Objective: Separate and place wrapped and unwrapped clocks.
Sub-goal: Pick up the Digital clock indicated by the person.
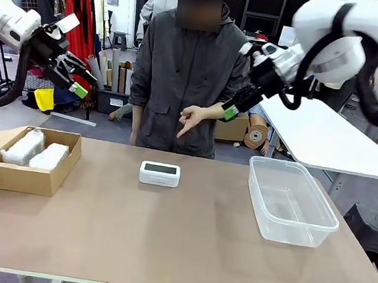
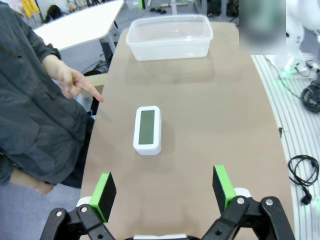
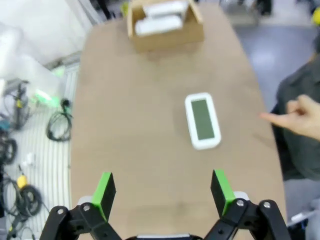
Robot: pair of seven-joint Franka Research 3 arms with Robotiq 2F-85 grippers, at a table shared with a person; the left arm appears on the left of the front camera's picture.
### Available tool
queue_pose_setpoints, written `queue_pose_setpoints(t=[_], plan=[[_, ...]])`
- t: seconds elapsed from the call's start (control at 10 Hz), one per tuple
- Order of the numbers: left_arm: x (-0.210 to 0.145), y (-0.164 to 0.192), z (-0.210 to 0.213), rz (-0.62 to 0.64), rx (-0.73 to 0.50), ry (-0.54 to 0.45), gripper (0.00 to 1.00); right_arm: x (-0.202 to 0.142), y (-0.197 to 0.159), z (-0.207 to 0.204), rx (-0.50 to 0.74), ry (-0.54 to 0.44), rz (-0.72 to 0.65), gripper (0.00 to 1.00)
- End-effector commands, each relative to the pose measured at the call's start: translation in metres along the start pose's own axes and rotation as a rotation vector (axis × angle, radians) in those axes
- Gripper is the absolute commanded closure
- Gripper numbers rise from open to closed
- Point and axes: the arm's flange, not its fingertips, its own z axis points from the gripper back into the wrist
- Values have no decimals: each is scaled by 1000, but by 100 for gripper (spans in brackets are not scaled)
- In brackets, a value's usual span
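The bare digital clock (image 1: 159, 173) lies flat, screen up, on the open middle of the table (image 1: 182, 251), touching nothing, well apart from the containers on either side. On the robot's left, the two bubble-wrapped clocks (image 1: 36, 152) lie side by side inside an open cardboard box (image 1: 19, 179). On the right, a clear plastic tub (image 1: 291, 235) sits empty.

So the wrapped half of the sorting looks done. What seems left is the unwrapped clock, which probably belongs in the empty tub, though nothing here confirms that destination.

The person's hand (image 1: 191, 120) is at the far edge of the table, a finger pointing down towards the clock.

The right arm is already moving; the left is still. The left gripper (image 1: 86, 82) is raised above the box side and the right gripper (image 1: 238, 103) above the tub side. Both have their fingers spread apart and hold nothing. Both wrist views look down on the clock from well above.
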Motion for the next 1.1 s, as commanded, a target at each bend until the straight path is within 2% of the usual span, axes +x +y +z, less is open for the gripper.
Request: queue_pose_setpoints(t=[0.0, 0.3, 0.6, 0.7, 0.8, 0.9, 1.0], plan=[[0, 0, 2, -4, -3, 7, 0, 37, -35, -22, -6, 188, -1, 0], [0, 0, 2, -4, -3, 7, 0, 66, -60, -80, 4, 378, 27, 0], [0, 0, 2, -4, -3, 7, 0, 77, -58, -134, 40, 497, 98, 0], [0, 0, 2, -4, -3, 7, 0, 78, -54, -144, 35, 514, 158, 0], [0, 0, 2, -4, -3, 7, 0, 77, -50, -136, 84, 488, 209, 0], [0, 0, 2, -4, -3, 7, 0, 59, -40, -150, 47, 477, 115, 0], [0, 0, 2, -4, -3, 7, 0, 59, -40, -150, 47, 477, 115, 0]])
